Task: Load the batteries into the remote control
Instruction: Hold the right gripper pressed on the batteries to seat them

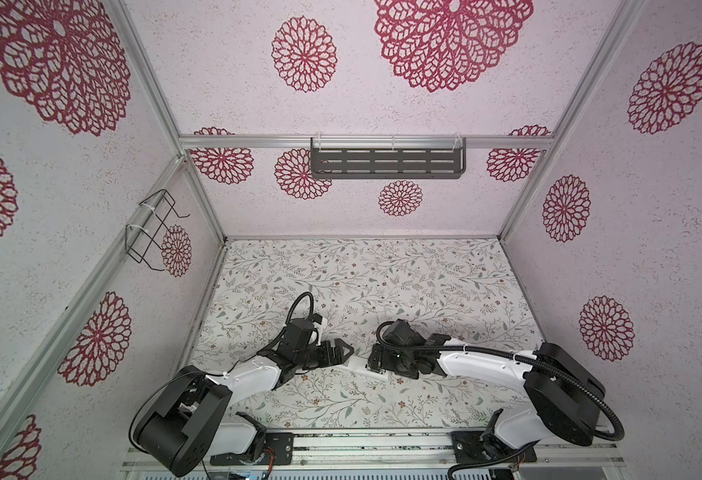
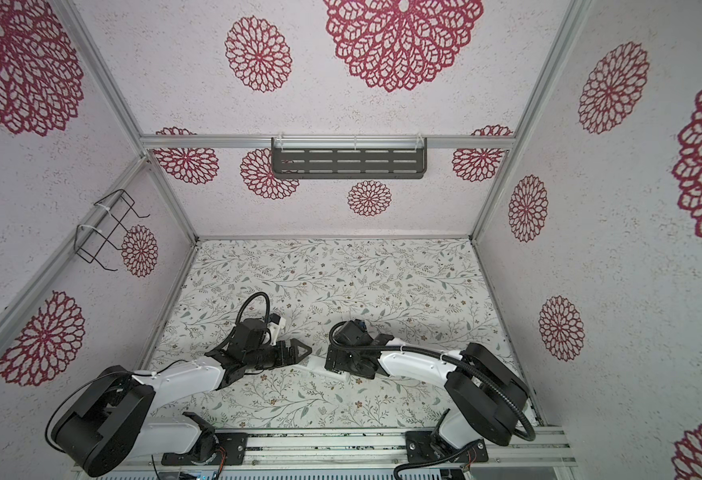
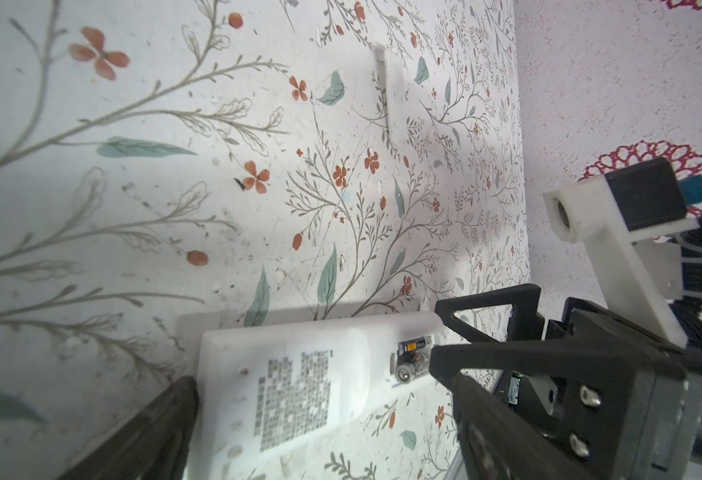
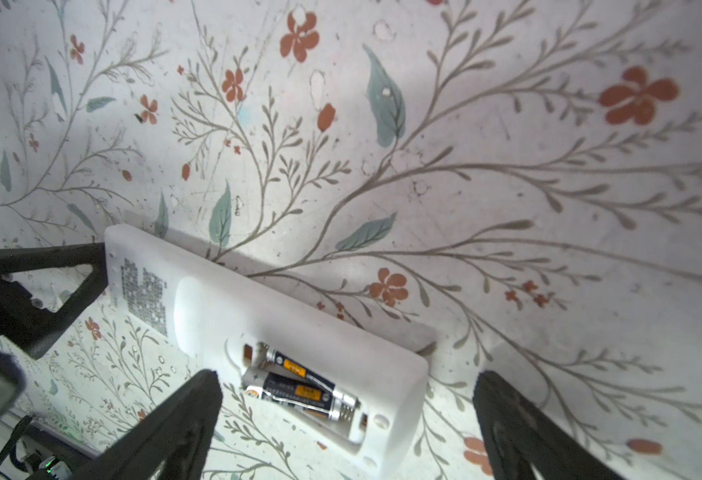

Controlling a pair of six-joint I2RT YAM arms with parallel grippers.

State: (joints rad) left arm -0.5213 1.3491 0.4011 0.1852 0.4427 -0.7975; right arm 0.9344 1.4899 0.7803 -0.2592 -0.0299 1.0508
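1. In both top views the remote control (image 1: pixel 361 368) (image 2: pixel 315 367) shows mostly as a short white stretch between the two claws. Its compartment end shows below the right claw, but the batteries cannot be made out there.
2. The right wrist view shows the batteries (image 4: pixel 299 384) in the open compartment at one end of the remote, which lies with its dark label (image 4: pixel 143 295) facing up. They lie side by side but not parallel. Whether both are fully seated cannot be told.
3. The right claw (image 4: pixel 347 399) is spread wide astride the compartment end and pinches nothing. One finger is just beside the remote's long edge and the other stands apart from it.
4. The left claw (image 3: pixel 320 419) is also spread, with the label part of the remote between its fingers. One blurred finger (image 3: pixel 162 419) is just beside the end edge, and contact cannot be told.
5. A slim white strip (image 3: pixel 391 95) lies flat on the worktop (image 1: pixel 382 282), well apart from the remote. It is too pale to make out further.
6. The remote lies toward 6 o'clock of the worktop's middle and runs from 10 to 4 o'clock. The left claw reaches in from 9 o'clock and the right claw from 3.
7. Open floral worktop stretches toward 12 o'clock, and walls close it at 9, 12 and 3. A slotted shelf (image 1: pixel 386 163) hangs on the back wall and a wire rack (image 1: pixel 154 230) on the left wall, both well apart from the arms.
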